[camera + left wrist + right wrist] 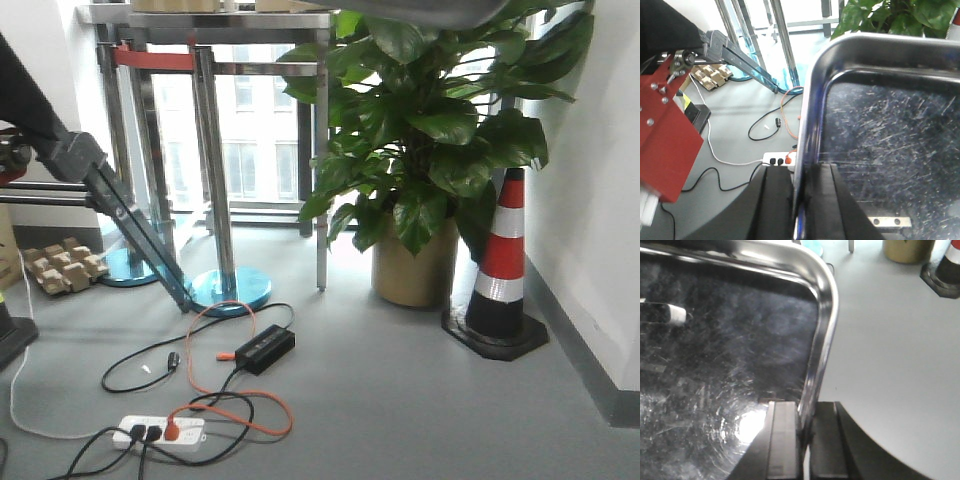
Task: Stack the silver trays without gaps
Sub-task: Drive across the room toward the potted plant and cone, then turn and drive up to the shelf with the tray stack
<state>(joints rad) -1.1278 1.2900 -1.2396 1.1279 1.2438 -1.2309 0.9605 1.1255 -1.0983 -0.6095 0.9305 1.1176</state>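
Grey floor (pixel 400 400) fills the front view, with a potted plant (pixel 430 130) at upper centre, a striped traffic cone (pixel 503 260) at the right and a power strip (pixel 160 432) with loose cables at lower left. No second tray shows in any view. The silver tray (pixel 890 125) takes up the right half of the left wrist view, its scratched inside facing the camera. The left gripper (pixel 802 200) has its jaws closed on the tray's rolled rim at the bottom of the frame, one jaw inside the wall and one outside. In the right wrist view the right gripper (pixel 802 432) clamps a rim the same way at lower centre, with the pan spreading to the left and bare floor to the right. Both arms probably hold opposite edges of one tray, though no view shows the whole of it. A blurred grey band along the top edge of the front view may be its underside. Judging by the floor visible past both rims, the tray is in the air, so the step in hand looks like the two-armed carry. The next move calls for bringing it level over the waiting tray, squaring corners and rims, lowering both sides evenly so it seats fully, and then releasing both sides together.
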